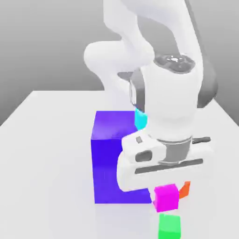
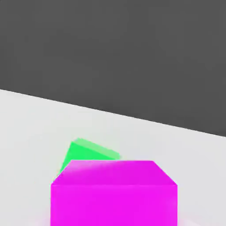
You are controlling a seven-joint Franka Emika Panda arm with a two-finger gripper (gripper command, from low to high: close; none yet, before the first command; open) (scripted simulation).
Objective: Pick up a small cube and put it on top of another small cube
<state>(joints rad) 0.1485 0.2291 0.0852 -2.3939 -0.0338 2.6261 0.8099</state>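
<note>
Magenta cube gripped beneath the arm's hand, green cube close by

The pale table (image 1: 51,163) is the broadest thing in the scene, plain and light, with a grey background beyond its far edge. Over it reaches the white robot arm (image 1: 170,100), with grey joints, coming from the far side and bending down toward the near part of the table. The large blue-purple block (image 1: 121,161) stands upright on the table, partly hidden behind the arm's hand, most of its visible front lying toward the exterior view's left.

The gripper (image 1: 166,194) is tilted and clenched on the magenta cube (image 1: 166,199), which sits directly under the hand. In the hand view the same cube looms close, its edges squared up with the camera while the table edge runs at a slant.

The green cube (image 1: 169,228) is on the table, near the magenta cube and nearer the exterior camera; in that view it appears just below the magenta one. In the hand view the magenta cube covers part of it, and it sits turned at an angle to the magenta cube. The magenta cube is not on top of it.

The cyan cube (image 1: 140,119) appears against the block's upper part, partly hidden by the arm; whether it touches the block I cannot tell. The orange-red cube (image 1: 185,190) shows as a small piece beside the magenta cube, toward the exterior view's right, the rest hidden.
</note>
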